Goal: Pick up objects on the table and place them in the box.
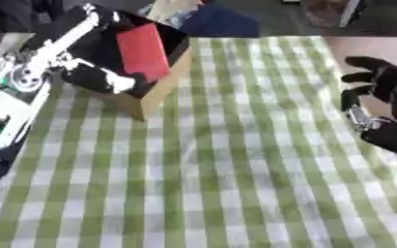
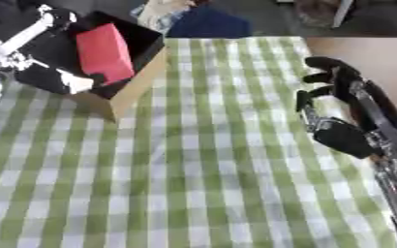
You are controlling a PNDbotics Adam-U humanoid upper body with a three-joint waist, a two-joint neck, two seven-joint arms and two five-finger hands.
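Note:
A cardboard box [image 1: 166, 87] with a dark inside stands at the table's far left. A red block [image 1: 144, 51] is held above it. My left arm comes in from the left, and its black hand [image 1: 104, 80] is above the box, gripping the red block. My right hand [image 2: 336, 127] hovers over the table's right side, open with fingers spread and holding nothing. No loose object shows on the cloth.
A green and white checked cloth [image 1: 219, 169] covers the table. Bare brown surface [image 2: 363, 53] shows at the far right. A dark blue shape [image 1: 223, 23] and a clear container [image 1: 325, 12] sit beyond the far edge.

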